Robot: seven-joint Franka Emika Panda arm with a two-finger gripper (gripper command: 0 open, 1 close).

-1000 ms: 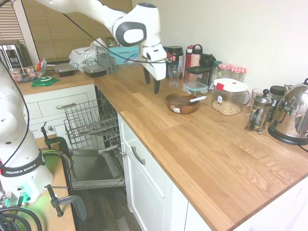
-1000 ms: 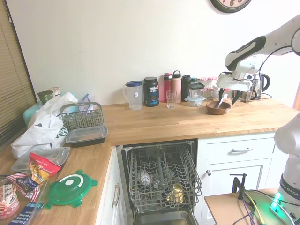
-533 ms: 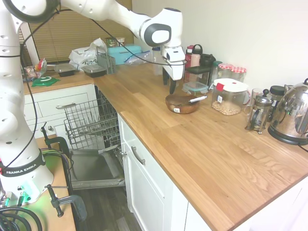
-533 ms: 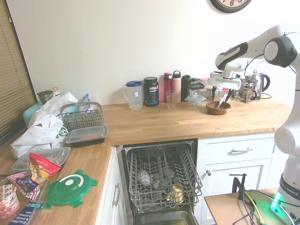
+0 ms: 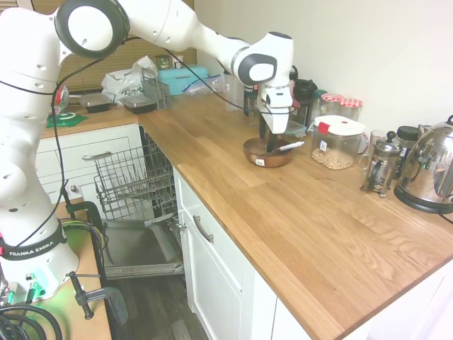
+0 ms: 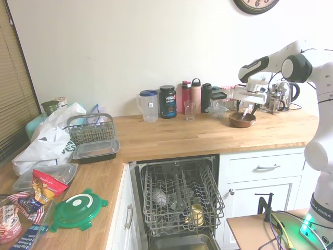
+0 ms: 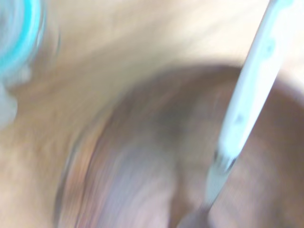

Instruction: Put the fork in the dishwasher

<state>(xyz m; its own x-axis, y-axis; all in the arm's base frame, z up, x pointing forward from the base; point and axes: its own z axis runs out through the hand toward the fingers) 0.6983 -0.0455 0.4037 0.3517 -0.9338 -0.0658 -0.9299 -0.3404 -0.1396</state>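
Observation:
The fork [image 5: 291,146] is pale with a darker end and rests in the brown wooden bowl [image 5: 265,154], its handle sticking out over the rim. In the blurred wrist view the fork [image 7: 249,85] slants across the bowl [image 7: 152,161]. My gripper [image 5: 269,137] hangs right over the bowl, fingers open and pointing down at its near side, holding nothing. From the other side the gripper [image 6: 245,108] stands above the bowl [image 6: 242,120]. The dishwasher [image 5: 134,180] is open under the counter, its wire rack [image 6: 179,190] pulled out over the lowered door [image 5: 141,248].
Behind the bowl stand a blue-lidded container [image 5: 287,129], a jar of nuts [image 5: 337,142], a French press [image 5: 381,165], a kettle [image 5: 433,168] and bottles [image 6: 195,96]. A cutlery basket [image 6: 91,128], tubs and bags crowd the far counter end. White drawers [image 5: 212,248] flank the dishwasher.
The arm has swung along the counter toward the wall and lowered, bringing the gripper from beside the bowl to directly over it. The fork and bowl have stayed put.

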